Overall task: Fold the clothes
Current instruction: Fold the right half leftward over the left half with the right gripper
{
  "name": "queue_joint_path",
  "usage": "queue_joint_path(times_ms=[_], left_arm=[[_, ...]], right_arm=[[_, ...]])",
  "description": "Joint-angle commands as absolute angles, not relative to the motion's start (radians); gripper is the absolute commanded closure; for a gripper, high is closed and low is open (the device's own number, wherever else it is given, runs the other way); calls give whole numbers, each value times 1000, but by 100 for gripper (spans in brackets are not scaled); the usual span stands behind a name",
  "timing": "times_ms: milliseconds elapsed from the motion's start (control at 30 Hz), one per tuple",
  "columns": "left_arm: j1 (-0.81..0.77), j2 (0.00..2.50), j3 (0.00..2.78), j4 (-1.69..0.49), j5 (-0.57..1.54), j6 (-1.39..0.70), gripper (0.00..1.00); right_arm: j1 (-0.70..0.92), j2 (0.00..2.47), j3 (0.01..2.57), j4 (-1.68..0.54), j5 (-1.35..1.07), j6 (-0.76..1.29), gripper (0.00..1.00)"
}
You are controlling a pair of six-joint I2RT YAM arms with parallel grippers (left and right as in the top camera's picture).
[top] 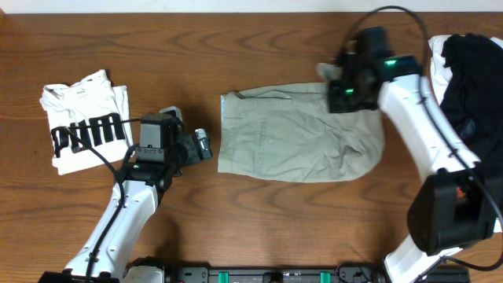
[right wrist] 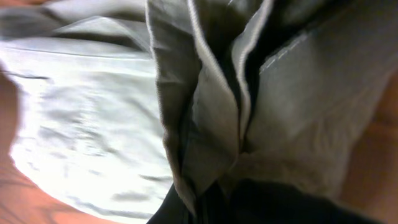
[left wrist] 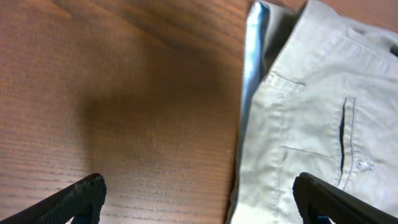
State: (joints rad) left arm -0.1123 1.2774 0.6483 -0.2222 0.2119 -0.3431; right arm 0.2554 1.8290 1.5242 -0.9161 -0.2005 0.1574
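The clothes, a pair of khaki shorts (top: 299,134), lie flat in the middle of the table, waistband to the left. My right gripper (top: 334,85) is over their far right corner, shut on a bunched fold of the fabric (right wrist: 211,112); dark jaws (right wrist: 249,208) show under the pinch. My left gripper (top: 203,146) hovers open at the waistband's left edge. In the left wrist view its black fingertips (left wrist: 81,196) stand wide apart, one over bare wood and the other over the shorts (left wrist: 311,112), with the pale blue lining (left wrist: 252,62) ahead. Nothing is between them.
A folded white T-shirt with black lettering (top: 82,118) lies at the left. A pile of black and white garments (top: 471,71) sits at the far right edge. Wooden tabletop (top: 196,47) surrounds the shorts.
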Motion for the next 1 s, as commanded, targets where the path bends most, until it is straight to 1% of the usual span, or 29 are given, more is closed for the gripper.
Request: queue_joint_path(times_ms=[0,233,400,500,667,733,967], left_arm=[[-108,1272,646,-239,224,-352,2],[-108,1272,646,-265,224,-352,2],[-108,1272,646,-288,224,-352,2],[-108,1274,645,-291,224,-352,2],[-108,1274,645,-295,224,-352,1],[-108,1274,645,-304,224,-352,4],[-108,1274,646,-313,224,-352,4]], right_arm=[[360,1806,1534,-872,-213,231,99],[524,1833,1534,-769,-174,316,99],[594,1863,1534,-736,-166,321,99],[607,1864,1534,-735,-132,325,99],[569,1864,1534,-759,-79,378,99],[543,1862,1535,-766,-78,378,99],[397,1811,1562,-816,-78,334,99]])
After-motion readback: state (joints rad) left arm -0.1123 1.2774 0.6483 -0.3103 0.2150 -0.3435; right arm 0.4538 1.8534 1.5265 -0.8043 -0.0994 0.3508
